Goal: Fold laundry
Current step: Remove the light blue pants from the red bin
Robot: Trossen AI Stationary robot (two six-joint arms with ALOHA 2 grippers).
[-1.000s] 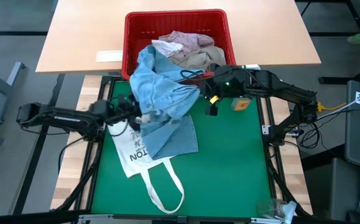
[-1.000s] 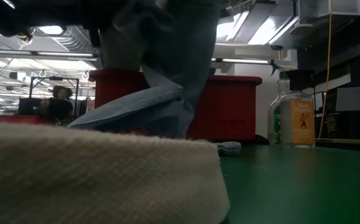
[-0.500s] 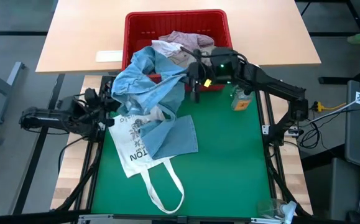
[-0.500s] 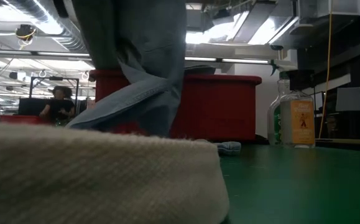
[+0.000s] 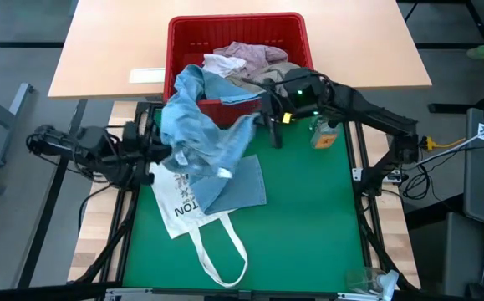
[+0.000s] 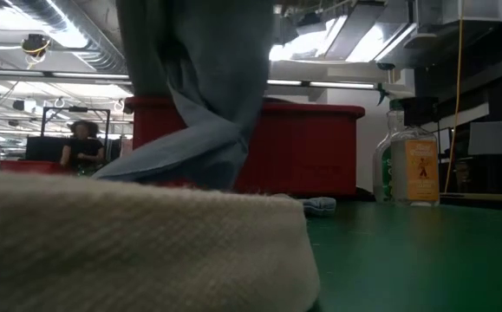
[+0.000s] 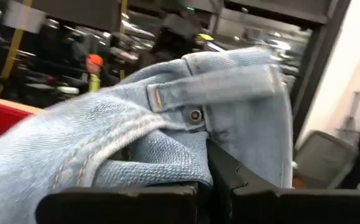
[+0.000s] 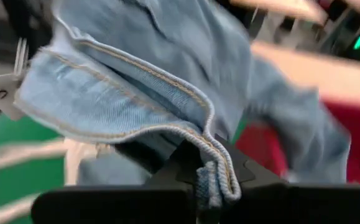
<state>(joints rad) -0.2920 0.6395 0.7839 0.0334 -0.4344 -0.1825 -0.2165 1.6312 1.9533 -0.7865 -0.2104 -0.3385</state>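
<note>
Light blue denim jeans (image 5: 204,130) hang in the air between my two grippers, just in front of the red basket (image 5: 183,38). One leg end (image 5: 237,186) lies on the green mat and over a white tote bag (image 5: 179,209). My left gripper (image 5: 168,155) is shut on the jeans at their left side. My right gripper (image 5: 260,117) is shut on them at their right. More garments, pale pink and tan (image 5: 250,63), lie in the basket. In the low view the jeans (image 6: 198,95) hang as a dark bunch down to the mat. My left gripper pinches the waistband (image 7: 189,146) between its two fingers, just below a metal rivet (image 7: 195,115) and a belt loop. The fingers come in about level from the table's left. The denim bunches over them and is lifted clear there. My right gripper pinches a stitched, seamed edge of the jeans (image 8: 220,165) between its two fingers. It reaches in from the table's right, slanting down. The cloth folds over the fingers and hangs from them toward the mat; how many layers are in the hold I cannot tell.
A clear bottle with an orange label (image 5: 323,138) stands on the mat near the right arm. The tote's long handles (image 5: 221,255) loop toward the near edge. A white slip (image 5: 147,75) lies on the wooden table beside the basket. The mat's right half (image 5: 317,217) is bare green.
My left gripper has risen and drawn back toward the table's left edge with the waistband. My right gripper has shifted toward the basket and tipped. The jeans' upper part has been lifted and pulled leftward, while the leg end has stayed on the mat.
</note>
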